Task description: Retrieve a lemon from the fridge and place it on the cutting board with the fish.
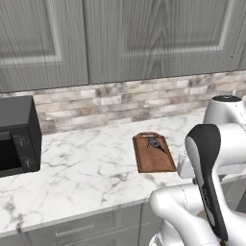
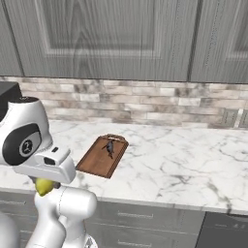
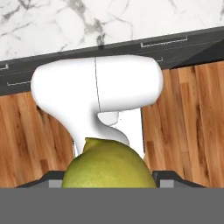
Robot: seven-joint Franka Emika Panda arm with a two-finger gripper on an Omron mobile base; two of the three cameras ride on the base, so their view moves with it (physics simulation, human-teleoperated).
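My gripper [image 3: 109, 180] is shut on the lemon [image 3: 108, 162], a yellow-green fruit that bulges between the two dark fingertips. In the right base view the lemon [image 2: 43, 187] hangs under the white hand, in front of the counter edge and left of the cutting board [image 2: 95, 162]. That reddish-brown cutting board [image 1: 153, 161] lies on the marble counter, with the small dark fish [image 1: 154, 142] near its far end. The fish [image 2: 109, 147] also lies on the board in the right base view. The fridge is out of view.
A black microwave [image 1: 17, 137] stands at the counter's left end. Grey wall cabinets [image 1: 120, 38] hang above a stone backsplash. Grey drawers [image 2: 145, 218] run under the counter [image 2: 184, 164]. A wall outlet [image 2: 233, 117] is at the right. Wooden floor [image 3: 192, 122] lies below the hand.
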